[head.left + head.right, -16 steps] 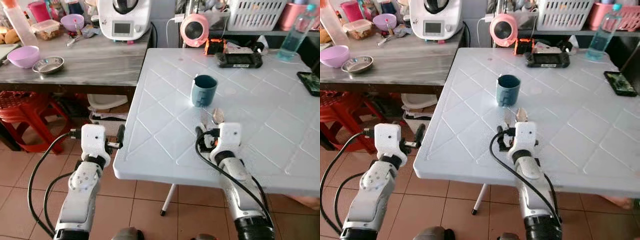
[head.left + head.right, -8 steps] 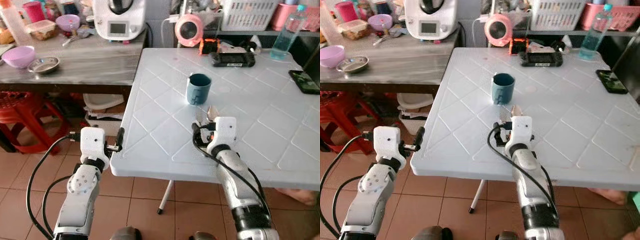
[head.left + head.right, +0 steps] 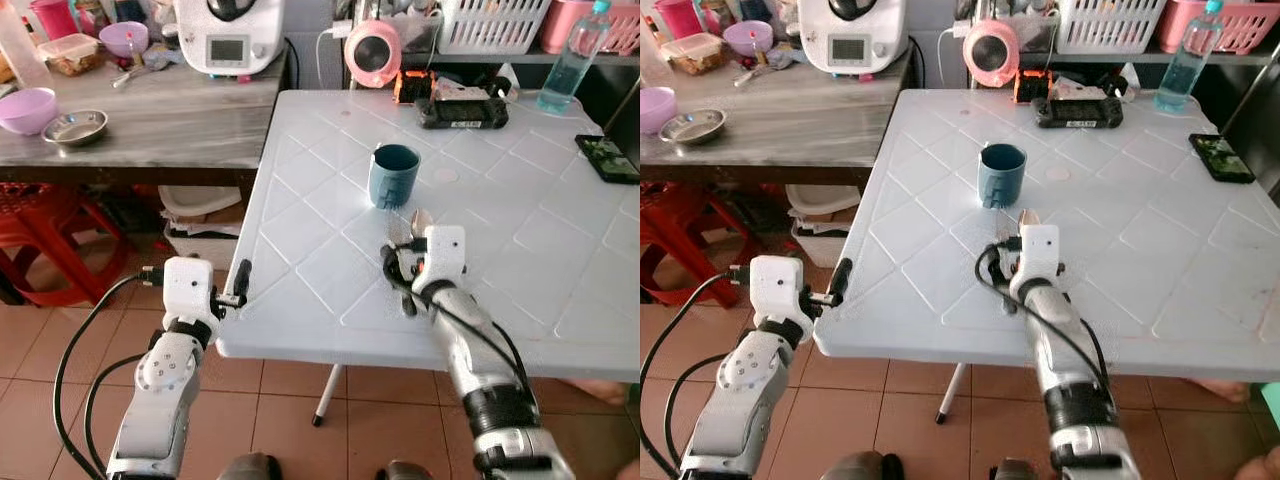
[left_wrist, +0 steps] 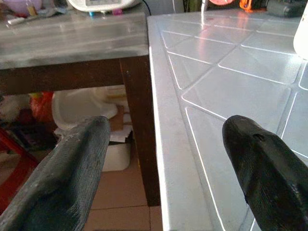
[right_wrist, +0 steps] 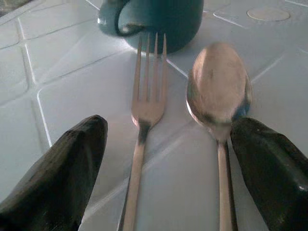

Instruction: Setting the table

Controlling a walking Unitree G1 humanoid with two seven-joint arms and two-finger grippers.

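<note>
A dark teal mug [image 3: 392, 175] stands on the white plastic table [image 3: 520, 240]. Just in front of the mug lie a fork [image 5: 144, 96] and a spoon [image 5: 219, 89], side by side, heads toward the mug [image 5: 159, 19]. My right gripper [image 3: 412, 242] is low over the table and open. Its two fingers are spread on either side of the cutlery handles. My left gripper [image 3: 236, 288] is open at the table's left edge, and in its wrist view the left gripper [image 4: 163, 125] straddles that edge.
A wooden counter [image 3: 170, 110] to the left carries a purple bowl [image 3: 25, 108], a steel bowl [image 3: 68, 126] and a white appliance [image 3: 225, 35]. A red stool [image 3: 50, 230] stands under it. On the table's far side are a game console [image 3: 462, 110], a phone [image 3: 605, 158] and a water bottle [image 3: 565, 65].
The whole view has drawn back and shifted slightly, so the camera moved. Both grippers have moved slightly relative to the table, mug and cutlery.
</note>
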